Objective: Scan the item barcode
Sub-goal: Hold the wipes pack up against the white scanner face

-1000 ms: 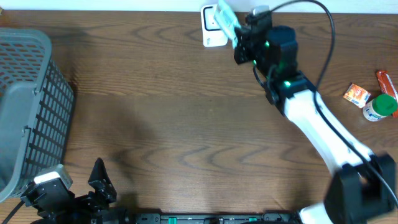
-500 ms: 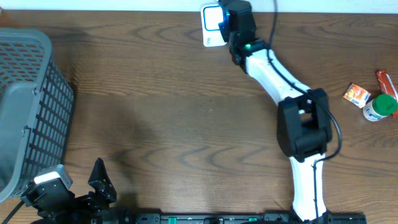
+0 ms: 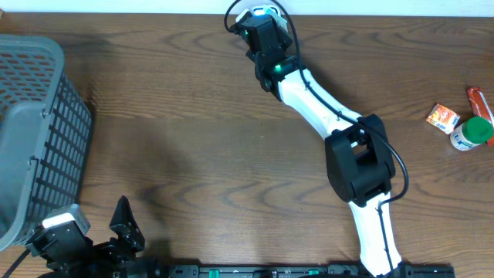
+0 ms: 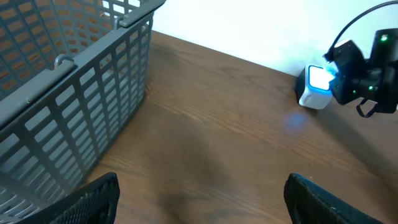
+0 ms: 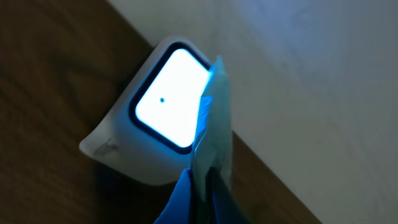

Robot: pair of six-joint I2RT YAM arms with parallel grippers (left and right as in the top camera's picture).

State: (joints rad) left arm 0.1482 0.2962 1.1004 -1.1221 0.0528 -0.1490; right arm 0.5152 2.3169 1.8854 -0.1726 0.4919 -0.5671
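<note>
1. Basket (image 3: 35, 131): grey, grid-walled, at the left edge of the table (image 3: 193, 154).

2. Left gripper (image 4: 204, 193): at the near left corner of the table, just beside the basket. Jaws spread wide, nothing between them. In the left wrist view the two dark fingers (image 4: 93, 199) frame bare wood.

3. Scanner (image 4: 314, 93): small white unit at the far edge of the table, middle of its width, against the wall. Its window is lit bright white-blue and casts a faint blue patch on the wood in front of it. In the overhead view the unit is largely hidden beneath the right arm.

4. Item (image 5: 214, 134): thin, pale and flat, seen edge-on in the right wrist view. It is held upright directly in front of the right side of the lit window, overlapping the window's edge. Whether it touches the scanner cannot be told. No barcode is legible.

5. Right gripper (image 3: 259, 15): stretched across the table to the scanner, jaws pressed together on the lower end of the item, pinching it.

6. Right edge of the table, well apart from the scanner: an orange packet (image 3: 443, 117), a white bottle (image 3: 465, 137) with a green cap just beside it, and a red object (image 3: 478, 100) partly cut off by the frame.
</note>
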